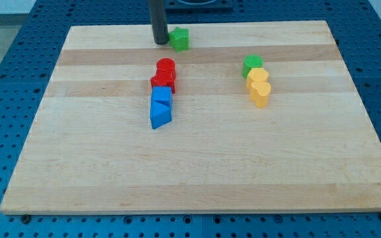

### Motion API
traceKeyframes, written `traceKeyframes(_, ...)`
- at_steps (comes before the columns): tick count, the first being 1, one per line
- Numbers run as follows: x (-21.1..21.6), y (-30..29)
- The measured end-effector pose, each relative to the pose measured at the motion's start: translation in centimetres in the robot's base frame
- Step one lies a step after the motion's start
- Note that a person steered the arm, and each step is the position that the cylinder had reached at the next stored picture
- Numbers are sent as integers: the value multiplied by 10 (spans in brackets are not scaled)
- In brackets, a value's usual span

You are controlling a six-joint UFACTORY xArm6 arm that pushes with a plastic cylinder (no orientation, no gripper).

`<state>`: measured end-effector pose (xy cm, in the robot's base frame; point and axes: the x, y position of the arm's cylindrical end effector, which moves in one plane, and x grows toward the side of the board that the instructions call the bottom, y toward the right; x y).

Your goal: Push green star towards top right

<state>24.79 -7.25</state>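
Observation:
The green star (180,39) lies near the board's top edge, a little left of centre. My tip (160,42) stands just to the star's left, touching or almost touching it. The dark rod rises from there out of the view's top.
Below the star a red cylinder (166,67) and a red block (162,81) sit above a blue cube (162,96) and a blue triangular block (160,116). At the right a green cylinder (252,65) tops a yellow block (257,76) and a yellow heart (261,94). The wooden board (197,165) rests on a blue pegboard table.

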Motion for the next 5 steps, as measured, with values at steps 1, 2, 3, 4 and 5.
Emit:
traceKeyframes(1, 3, 26)
traceKeyframes(2, 3, 52)
traceKeyframes(3, 3, 77)
traceKeyframes(4, 3, 97)
traceKeyframes(5, 2, 119)
